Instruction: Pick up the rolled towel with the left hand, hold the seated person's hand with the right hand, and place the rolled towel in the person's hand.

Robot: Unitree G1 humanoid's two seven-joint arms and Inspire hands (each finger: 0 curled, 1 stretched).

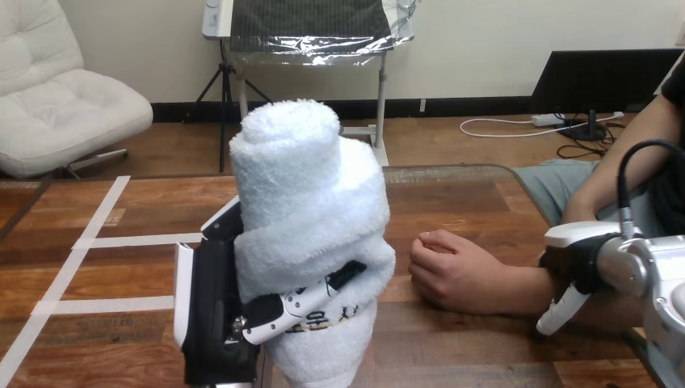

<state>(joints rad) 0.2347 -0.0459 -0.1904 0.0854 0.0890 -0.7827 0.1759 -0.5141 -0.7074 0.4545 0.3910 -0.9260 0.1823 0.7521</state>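
Far left, pale tape strips (121, 240) lying flat across the glossy, plank-grained wooden tabletop (452, 202). Next, held upright near the front of the view, the rolled towel (311, 202): white, fluffy terry, a thick cylinder with a spiral end on top and wound folds down its side. Clamped round its lower part from the left, the left hand (212, 299), boxy and black with a white shell edge, one jointed black-and-white finger (300, 301) curled across the nap. Right of the towel, resting on the wood, the person's hand (452, 275), loosely curled. Further right, open at the person's wrist, the right hand (577, 260): smooth white shell over the top, black palm at the side, a tapered white finger (556, 314) hooking down beneath. At the right edge, the rounded silver forearm (658, 275).
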